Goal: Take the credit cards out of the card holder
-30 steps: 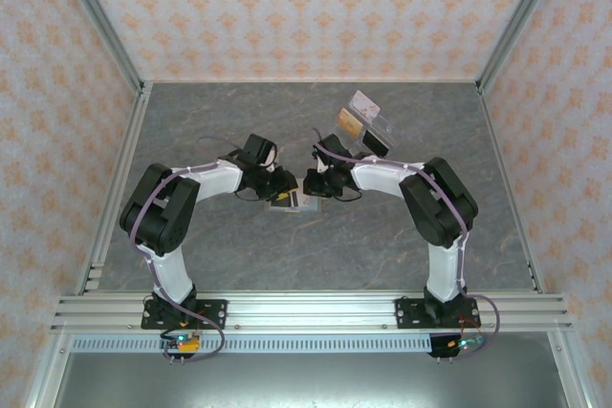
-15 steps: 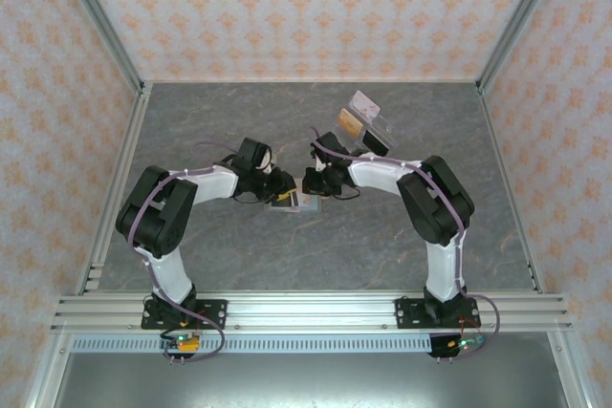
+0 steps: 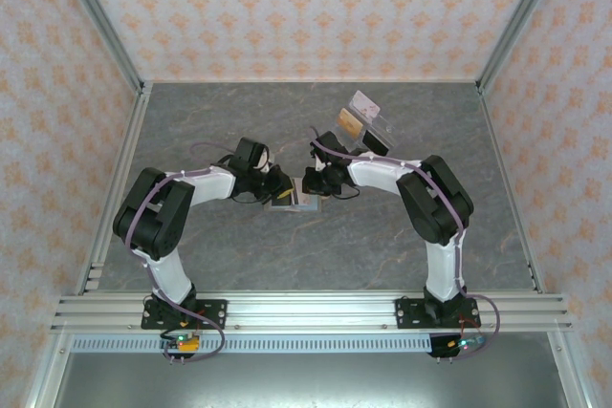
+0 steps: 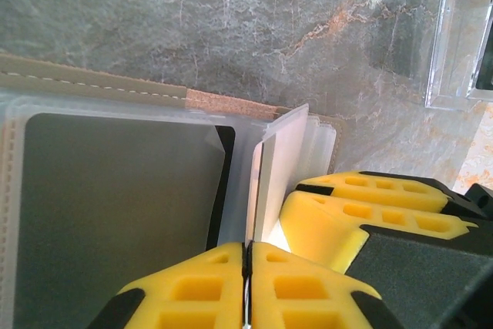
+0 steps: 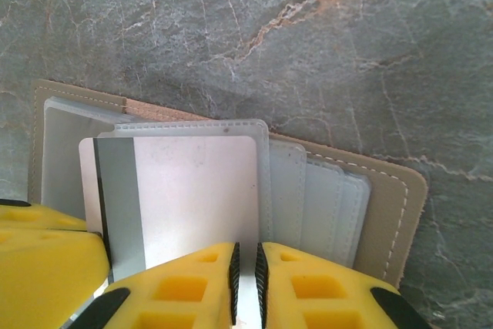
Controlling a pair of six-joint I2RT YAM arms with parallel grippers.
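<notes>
**Top view:** grey marble table (image 3: 287, 255), patterned walls (image 3: 306, 7); both arms bend inward and meet over the wallet (image 3: 295, 202).
**Left wrist:** left gripper (image 4: 246, 248) pinched together on the wallet's pale card (image 4: 273, 159).
**Right wrist:** right gripper (image 5: 245, 248) a slit apart over the wallet's pale card (image 5: 192, 198); whether it is clamped, cannot tell.

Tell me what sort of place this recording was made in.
Probably a purpose-built robot test cell: the left arm and right arm are bolted to an aluminium rail, and patterned wall panels box in the grey marble-look tabletop.
</notes>
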